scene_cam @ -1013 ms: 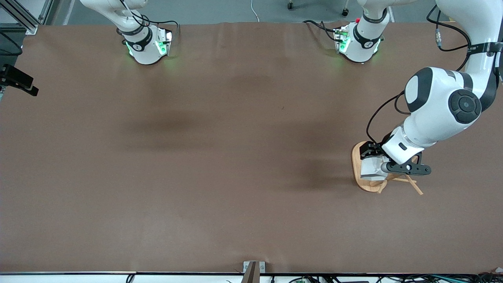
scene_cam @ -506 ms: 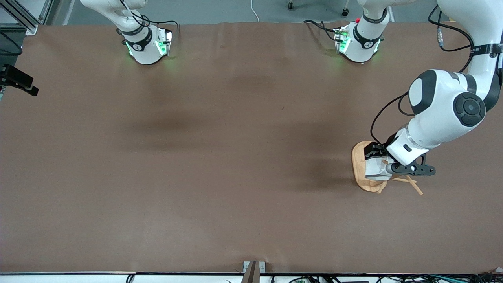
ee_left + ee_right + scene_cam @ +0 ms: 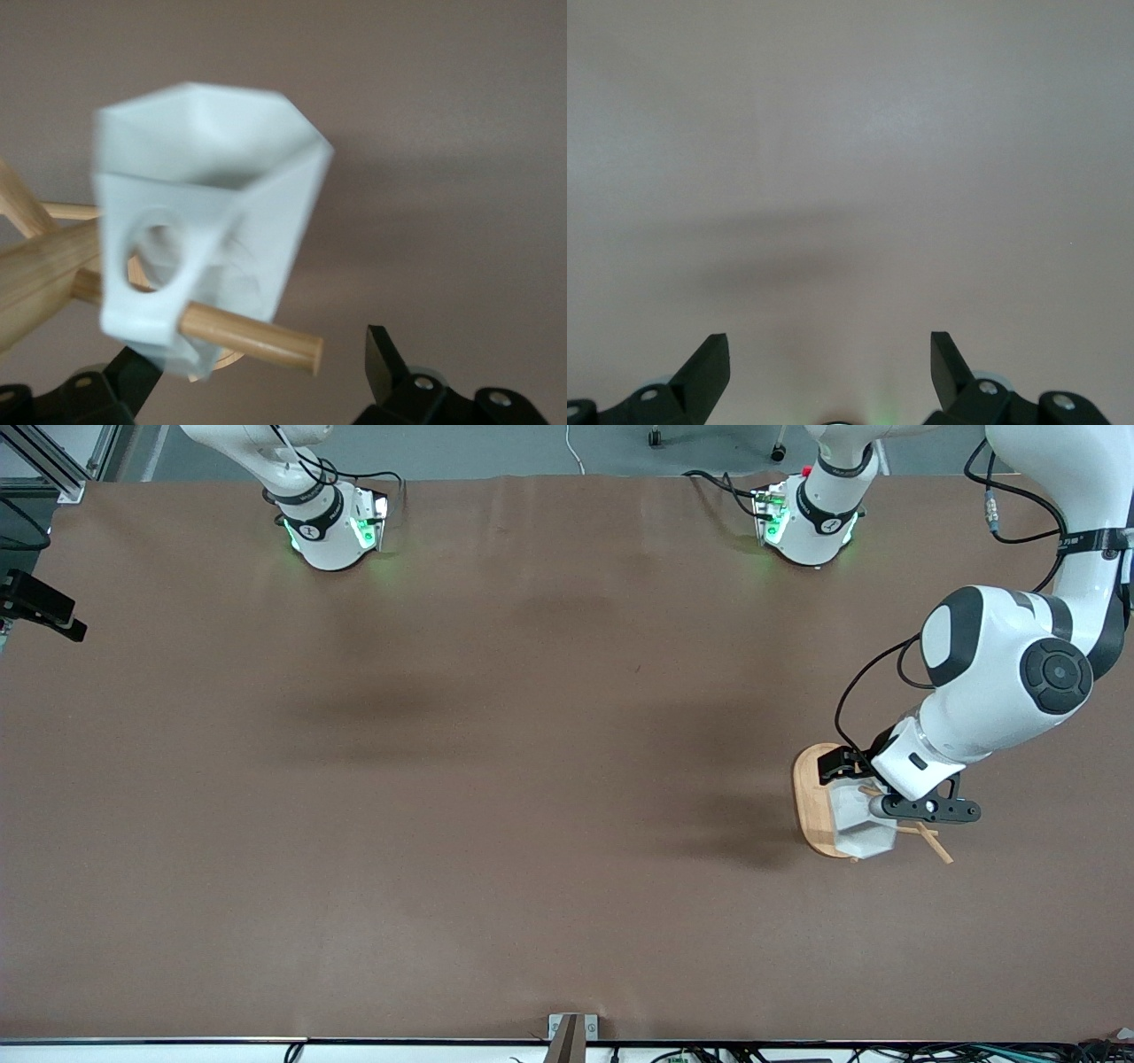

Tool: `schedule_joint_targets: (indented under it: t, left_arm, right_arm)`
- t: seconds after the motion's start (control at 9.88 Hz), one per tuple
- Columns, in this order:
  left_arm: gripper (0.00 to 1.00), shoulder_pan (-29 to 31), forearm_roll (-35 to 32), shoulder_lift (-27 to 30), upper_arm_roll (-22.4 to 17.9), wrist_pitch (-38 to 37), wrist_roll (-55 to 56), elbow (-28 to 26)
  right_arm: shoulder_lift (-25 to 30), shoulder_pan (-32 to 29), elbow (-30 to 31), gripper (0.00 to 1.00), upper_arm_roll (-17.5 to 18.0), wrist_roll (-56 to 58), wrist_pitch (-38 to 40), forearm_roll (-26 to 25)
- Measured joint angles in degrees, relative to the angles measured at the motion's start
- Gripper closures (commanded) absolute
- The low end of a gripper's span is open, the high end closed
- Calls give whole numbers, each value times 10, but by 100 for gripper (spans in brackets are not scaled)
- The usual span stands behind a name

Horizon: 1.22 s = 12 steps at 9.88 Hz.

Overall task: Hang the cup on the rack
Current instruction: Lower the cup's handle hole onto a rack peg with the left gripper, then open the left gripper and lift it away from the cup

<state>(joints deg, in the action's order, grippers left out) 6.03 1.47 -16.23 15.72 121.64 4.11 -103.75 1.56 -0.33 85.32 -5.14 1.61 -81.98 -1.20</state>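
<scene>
The cup point(image 3: 208, 221) hangs on a slanted peg point(image 3: 257, 335) of the rack point(image 3: 819, 815), the peg passing through the round hole in its blocky handle. Its open mouth is tipped sideways, toward the front camera in the front view. The rack stands on the brown worktop point(image 3: 496, 779) at the left arm's end, its oval wooden base partly covered by the arm above it.

The left end effector point(image 3: 252, 381) is over the rack, just beside the cup. Its fingers point(image 3: 385, 363) are spread wide, one on each side of the handle, and they appear not to touch the cup, though the cup's edges are smeared in the left wrist view, so contact with the finger nearest the handle cannot be ruled out.

The right arm waits: only its black fingertips show at the left edge of the front view. In the right wrist view the right end effector point(image 3: 830, 367) has its fingers spread apart over bare worktop with nothing between them.
</scene>
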Motion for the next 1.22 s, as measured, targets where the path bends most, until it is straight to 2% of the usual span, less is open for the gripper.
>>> schedule_joint_targets:
  t: [0.3,0.71,1.01,1.22]
  left_arm:
    - [0,0,0,17,0,-10,0,10]
    - [0,0,0,91,-6,-74,0,29]
    - [0,1,-7,134,-24,-168,-1,68]
    - [0,-1,-38,152,-24,-227,-7,100]
  right_arm:
    - [0,0,0,0,0,0,0,0]
    - [0,0,0,0,0,0,0,0]
    - [0,0,-1,0,0,0,0,0]
    - [0,0,-1,0,-1,0,0,0]
